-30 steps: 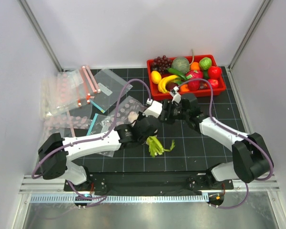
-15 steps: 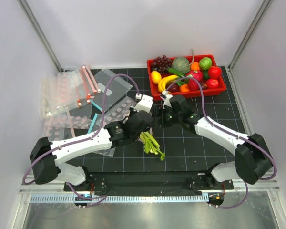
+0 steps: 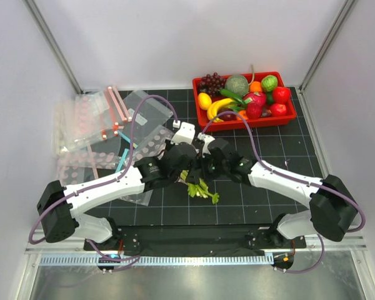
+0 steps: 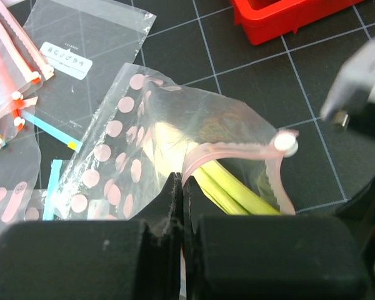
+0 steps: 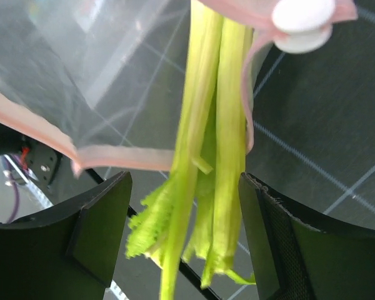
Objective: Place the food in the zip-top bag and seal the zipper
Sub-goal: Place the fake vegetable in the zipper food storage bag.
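Observation:
The zip-top bag (image 4: 175,119), clear with pink dots, is lifted off the mat. My left gripper (image 4: 178,187) is shut on its pink zipper (image 4: 237,150) at the mouth. The pale-green celery stalk (image 5: 219,125) sticks into the open mouth, its leafy end hanging out below. My right gripper (image 5: 184,187) is open, its fingers wide on either side of the leafy end without touching it. From above, both grippers meet at mid-table over the celery (image 3: 201,189). The lemon (image 3: 204,100), red apple (image 3: 281,94) and a dark green vegetable (image 3: 232,95) lie in the red tray (image 3: 250,122).
The tray at the back right also holds a banana (image 3: 217,108), purple grapes (image 3: 211,82) and other toy produce. Several spare clear bags (image 3: 87,119) with red-orange strips (image 3: 119,106) are piled at the back left. White walls enclose the table.
My right gripper has moved left and nearer, up to the left gripper, and its jaws have spread wider around the celery. The left arm has shifted the bag slightly.

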